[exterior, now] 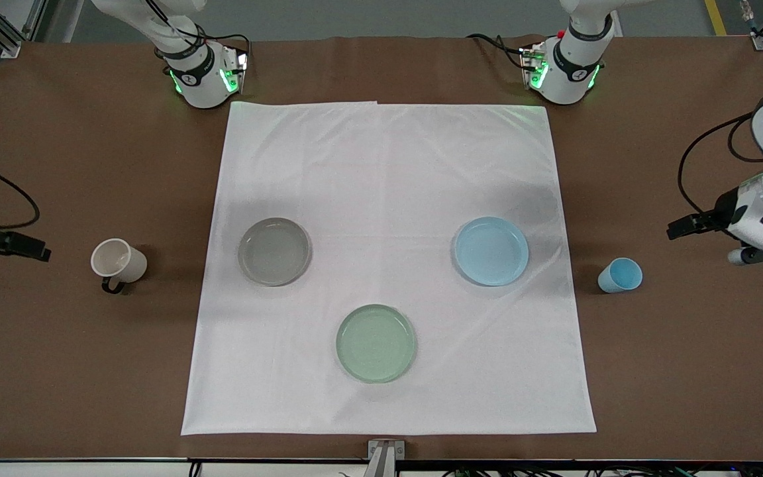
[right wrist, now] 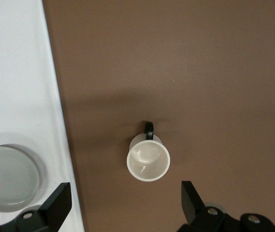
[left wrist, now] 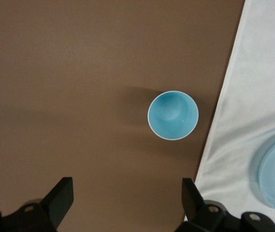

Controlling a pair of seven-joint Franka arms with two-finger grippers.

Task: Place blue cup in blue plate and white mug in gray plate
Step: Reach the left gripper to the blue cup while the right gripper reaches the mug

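My right tool [right wrist: 123, 205], mostly cut off, hangs fingers apart above the white mug [exterior: 118, 262] on bare counter [exterior: 57, 371]. On the cloth [exterior: 388, 165]: gray plate [exterior: 274, 251], green plate [exterior: 375, 342], blue plate [exterior: 491, 250]. My left tool [left wrist: 128, 203] gapes above the blue cup [exterior: 619, 275].

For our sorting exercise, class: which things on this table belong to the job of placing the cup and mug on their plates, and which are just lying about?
Belong to the job:
blue cup
blue plate
white mug
gray plate

Just lying about:
pale green plate
white cloth under the three plates
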